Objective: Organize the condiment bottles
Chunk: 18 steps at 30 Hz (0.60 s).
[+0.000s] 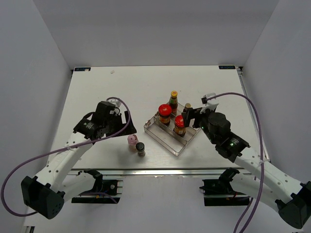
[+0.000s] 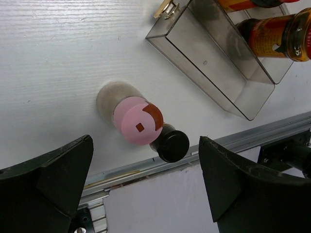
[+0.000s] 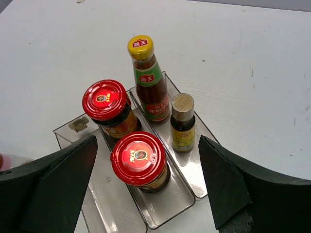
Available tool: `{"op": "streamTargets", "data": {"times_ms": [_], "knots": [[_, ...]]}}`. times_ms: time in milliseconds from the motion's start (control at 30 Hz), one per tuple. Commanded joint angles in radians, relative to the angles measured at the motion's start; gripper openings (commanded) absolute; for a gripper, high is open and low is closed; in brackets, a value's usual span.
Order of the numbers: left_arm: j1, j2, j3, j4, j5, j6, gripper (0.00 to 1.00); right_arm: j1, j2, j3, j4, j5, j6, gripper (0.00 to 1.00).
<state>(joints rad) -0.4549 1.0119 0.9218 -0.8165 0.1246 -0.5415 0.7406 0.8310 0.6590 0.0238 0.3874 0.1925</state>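
Observation:
A clear stepped tray (image 1: 167, 138) holds two red-lidded jars (image 3: 104, 99) (image 3: 138, 155) in its middle row. Its far row holds a tall yellow-capped sauce bottle (image 3: 149, 92) and a shorter bottle with a dull gold cap (image 3: 182, 124). The pink-capped shaker (image 2: 138, 124) and the dark-capped spice jar (image 2: 172, 144) stand touching on the table, left of the tray near the front edge. My left gripper (image 2: 146, 145) is open and empty above these two. My right gripper (image 3: 148, 141) is open and empty above the tray's right end, over the nearer red jar.
The tray (image 2: 214, 73) has one row with nothing in it, on the side facing the shaker. A metal rail (image 2: 252, 136) runs along the table's front edge just past the spice jar. White walls enclose the table on three sides.

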Motion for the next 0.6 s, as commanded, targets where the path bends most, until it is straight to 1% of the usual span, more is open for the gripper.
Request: {"op": "streamTargets", "data": {"times_ms": [0,133,167,200,233,267,333,367,433,567], "knots": [[-0.021,0.017,0.029,0.000,0.000,0.012,0.98,-0.001,-0.030,-0.009,-0.012,0.059,0.015,0.89],[-0.074,0.057,0.040,0.004,-0.058,-0.003,0.98,-0.001,-0.067,-0.022,-0.019,0.091,0.018,0.89],[-0.106,0.063,0.041,0.002,-0.098,-0.005,0.98,-0.003,-0.072,-0.027,-0.019,0.103,0.013,0.89],[-0.123,0.071,0.048,-0.001,-0.109,-0.014,0.98,-0.001,-0.079,-0.036,-0.016,0.123,0.007,0.89],[-0.158,0.077,0.052,-0.015,-0.150,-0.017,0.98,-0.001,-0.081,-0.039,-0.021,0.177,0.008,0.89],[-0.175,0.095,0.055,-0.022,-0.198,-0.020,0.98,-0.003,-0.082,-0.041,-0.022,0.197,0.012,0.89],[-0.217,0.117,0.058,-0.042,-0.247,-0.037,0.98,-0.001,-0.086,-0.044,-0.022,0.229,0.022,0.89],[-0.223,0.138,0.058,-0.047,-0.276,-0.040,0.98,-0.001,-0.086,-0.047,-0.050,0.234,0.025,0.89],[-0.229,0.166,0.063,-0.059,-0.305,-0.051,0.98,-0.001,-0.090,-0.056,-0.048,0.234,0.028,0.89],[-0.238,0.189,0.065,-0.047,-0.322,-0.058,0.98,-0.003,-0.096,-0.070,-0.050,0.252,0.030,0.89]]}}
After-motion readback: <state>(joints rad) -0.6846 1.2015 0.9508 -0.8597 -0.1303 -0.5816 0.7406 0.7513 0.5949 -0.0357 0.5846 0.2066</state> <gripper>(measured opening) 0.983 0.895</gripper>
